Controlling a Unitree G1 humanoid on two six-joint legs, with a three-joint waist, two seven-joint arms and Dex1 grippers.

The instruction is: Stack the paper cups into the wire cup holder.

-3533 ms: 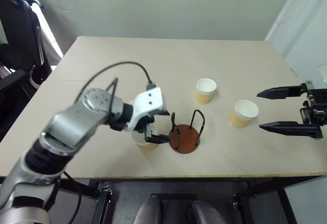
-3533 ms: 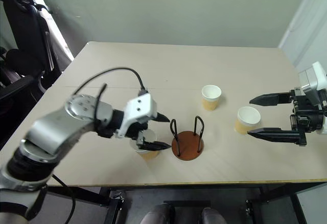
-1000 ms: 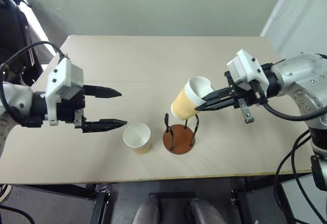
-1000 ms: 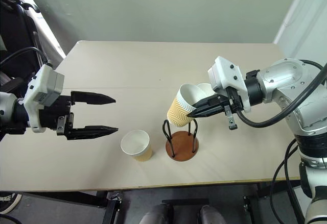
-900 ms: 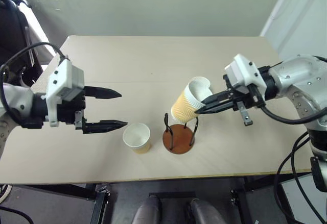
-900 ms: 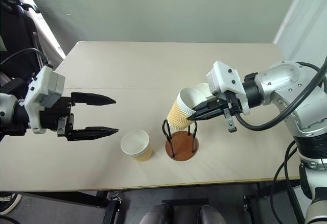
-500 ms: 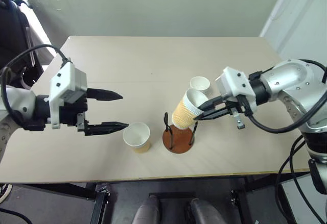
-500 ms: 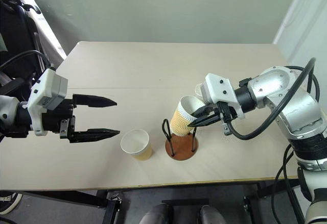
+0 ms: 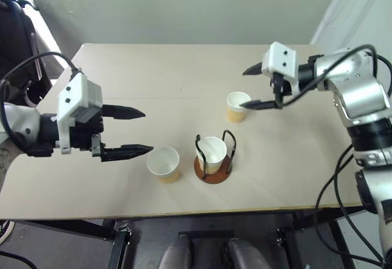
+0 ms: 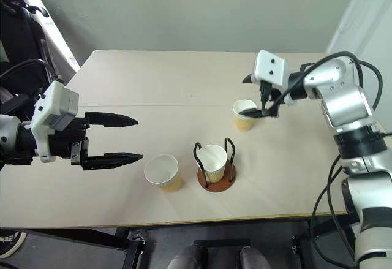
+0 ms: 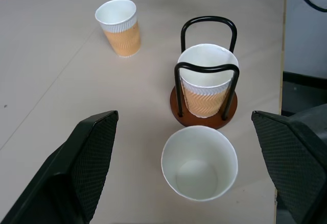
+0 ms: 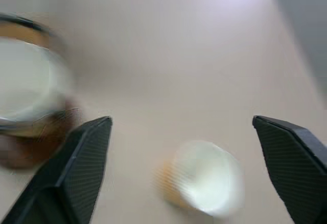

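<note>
One cup [image 9: 212, 154] sits in the holder [image 9: 214, 170]; my right gripper [image 9: 254, 87], spread wide and empty, brackets the far cup [image 9: 237, 106], while my left gripper [image 9: 136, 132] gapes empty beside the near cup [image 9: 163, 163].

no readable text — no labels, no numbers

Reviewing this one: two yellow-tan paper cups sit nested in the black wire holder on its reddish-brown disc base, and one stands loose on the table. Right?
Not quite. One yellow-tan paper cup sits in the black wire holder on its reddish-brown disc base; two stand loose on the table: a near cup beside the holder and a far cup. The left wrist view shows it.
</note>
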